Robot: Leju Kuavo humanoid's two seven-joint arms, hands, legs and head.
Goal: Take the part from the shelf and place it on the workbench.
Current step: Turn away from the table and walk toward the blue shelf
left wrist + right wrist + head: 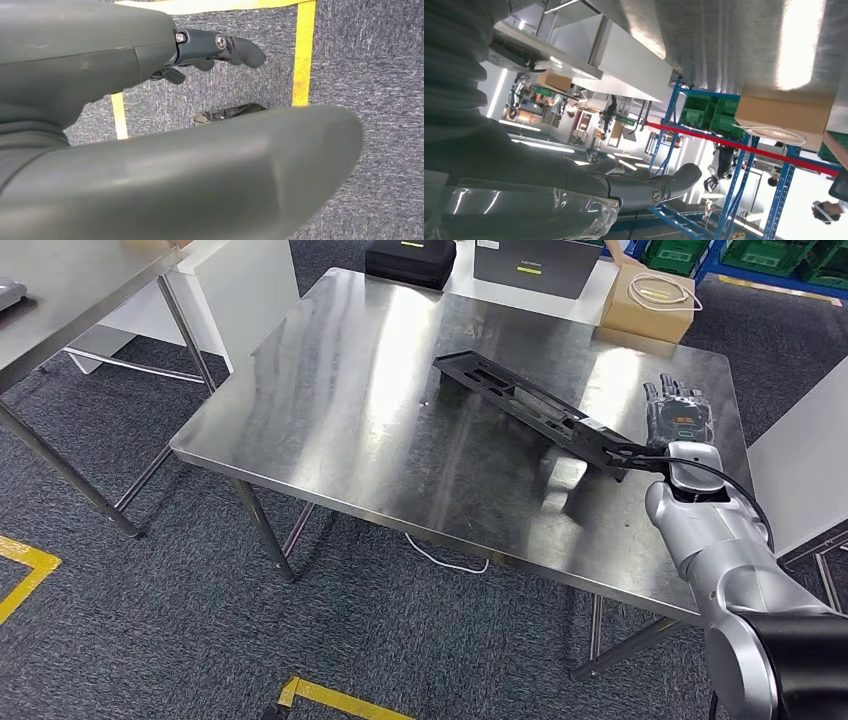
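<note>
The part (535,412) lies flat on the worktop (340,410), far end left, near end right beside my right robot hand (678,418), released, fingers extended; my left robot hand's (210,50) state I cannot tell.
</note>
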